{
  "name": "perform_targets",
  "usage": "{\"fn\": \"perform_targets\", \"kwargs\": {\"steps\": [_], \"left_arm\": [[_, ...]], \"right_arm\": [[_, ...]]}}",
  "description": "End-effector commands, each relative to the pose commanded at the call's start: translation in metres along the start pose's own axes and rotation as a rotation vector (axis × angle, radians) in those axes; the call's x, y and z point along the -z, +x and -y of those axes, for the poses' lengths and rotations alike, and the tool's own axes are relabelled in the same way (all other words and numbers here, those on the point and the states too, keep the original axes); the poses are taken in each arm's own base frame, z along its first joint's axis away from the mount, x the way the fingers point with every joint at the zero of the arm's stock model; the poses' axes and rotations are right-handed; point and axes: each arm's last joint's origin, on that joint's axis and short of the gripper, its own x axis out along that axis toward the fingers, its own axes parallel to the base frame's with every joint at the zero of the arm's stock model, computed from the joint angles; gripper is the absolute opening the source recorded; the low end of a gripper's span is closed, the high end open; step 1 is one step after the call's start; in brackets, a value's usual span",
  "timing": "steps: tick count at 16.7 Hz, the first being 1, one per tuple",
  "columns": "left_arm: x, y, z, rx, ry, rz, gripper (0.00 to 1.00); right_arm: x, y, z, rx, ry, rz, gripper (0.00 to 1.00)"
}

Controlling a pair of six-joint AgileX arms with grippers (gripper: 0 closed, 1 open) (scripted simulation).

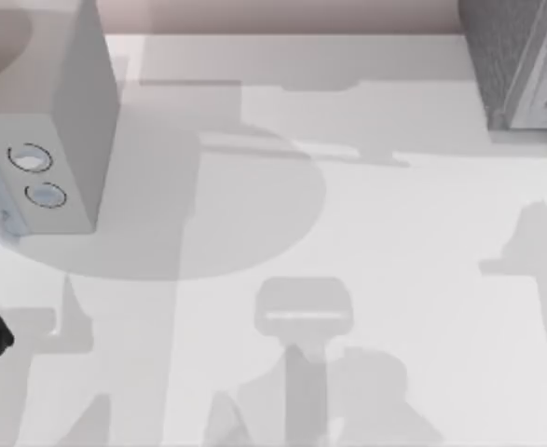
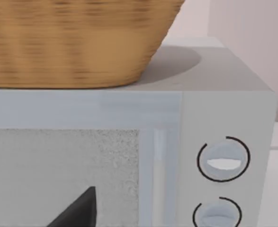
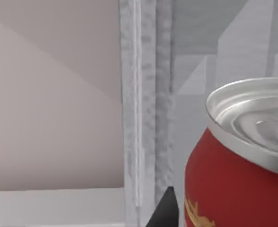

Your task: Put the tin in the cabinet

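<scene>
A woven wicker basket [image 2: 77, 42] sits atop the smooth pale grey box with two round dials [image 1: 63, 140] at the table's [image 1: 348, 279] left, while the glossy red tin [image 3: 238, 175] is held upright in the right gripper in front of the speckled dark grey cabinet [image 1: 520, 60] at the right; the left gripper's finger state cannot be told.

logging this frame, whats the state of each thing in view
tin: upright, top sealed, held in the right gripper in front of the cabinet
cabinet: at the table's far right; whether its front is open cannot be told
pale grey box with two dials: far left, door shut
wicker basket: sitting on top of that box
</scene>
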Motion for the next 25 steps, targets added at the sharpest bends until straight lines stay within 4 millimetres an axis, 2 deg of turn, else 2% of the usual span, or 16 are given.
{"fn": "perform_targets", "kwargs": {"steps": [3, 6, 10, 13, 20, 22, 25], "left_arm": [[0.0, 0.0, 0.0, 0.0, 0.0, 0.0, 1.0], [0.0, 0.0, 0.0, 0.0, 0.0, 0.0, 1.0], [0.0, 0.0, 0.0, 0.0, 0.0, 0.0, 1.0], [0.0, 0.0, 0.0, 0.0, 0.0, 0.0, 1.0], [0.0, 0.0, 0.0, 0.0, 0.0, 0.0, 1.0], [0.0, 0.0, 0.0, 0.0, 0.0, 0.0, 1.0], [0.0, 0.0, 0.0, 0.0, 0.0, 0.0, 1.0]], "right_arm": [[0.022, -0.025, 0.016, -0.013, -0.004, -0.018, 0.0], [0.044, -0.041, 0.025, -0.027, -0.007, -0.031, 0.0], [0.066, -0.051, 0.031, -0.044, -0.008, -0.042, 0.0], [0.073, -0.052, 0.032, -0.049, -0.008, -0.046, 0.0], [0.07, -0.052, 0.032, -0.05, -0.007, -0.049, 0.0], [0.06, -0.052, 0.032, -0.046, -0.008, -0.057, 0.0], [0.026, -0.05, 0.03, -0.044, -0.009, -0.058, 0.0]]}}
